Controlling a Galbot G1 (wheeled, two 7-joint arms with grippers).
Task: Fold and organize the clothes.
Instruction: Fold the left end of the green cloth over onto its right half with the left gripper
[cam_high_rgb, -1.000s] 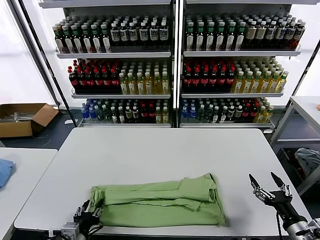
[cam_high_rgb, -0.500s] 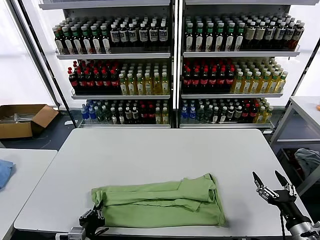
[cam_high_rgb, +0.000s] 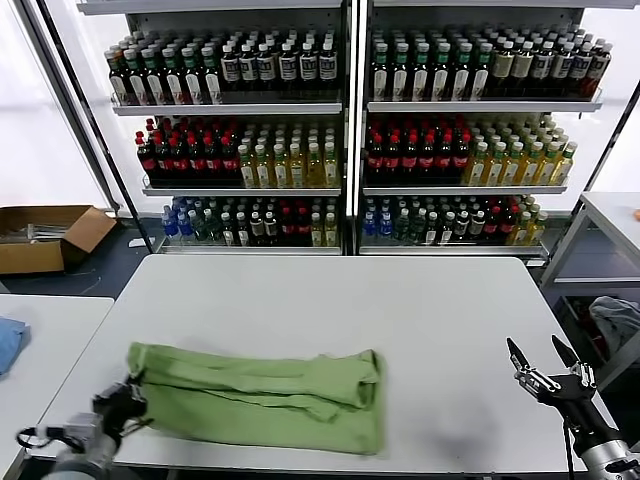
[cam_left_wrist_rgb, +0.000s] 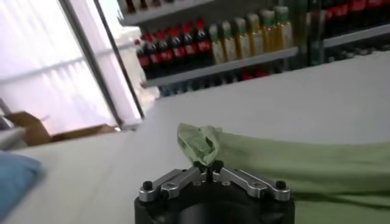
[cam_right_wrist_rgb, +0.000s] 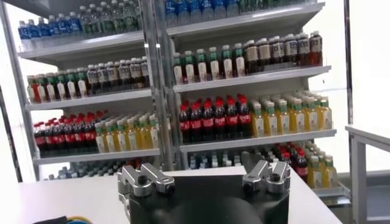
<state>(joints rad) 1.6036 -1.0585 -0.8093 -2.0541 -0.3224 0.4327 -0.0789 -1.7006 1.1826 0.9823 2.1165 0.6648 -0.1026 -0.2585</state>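
My left gripper (cam_left_wrist_rgb: 208, 165) sits at the near left corner of the table (cam_high_rgb: 330, 300), its two metal fingers pinched together on a bunched corner of the shirt (cam_high_rgb: 262, 397); in the left wrist view that corner stands up as a small crumpled peak right at the fingertips. The shirt is a soft, light green fabric, lying as a long, roughly rectangular folded band along the near edge of the table, left of centre, with shallow creases running lengthwise and a thicker rolled fold at its right end. The tabletop under it is smooth, matte and pale grey with rounded corners. My right gripper (cam_high_rgb: 543, 362) hangs off the near right corner of the table, well apart from the shirt, its thin dark fingers spread wide and holding nothing. Behind the table stand white metal shelves (cam_high_rgb: 345, 105) packed with rows of bottles.
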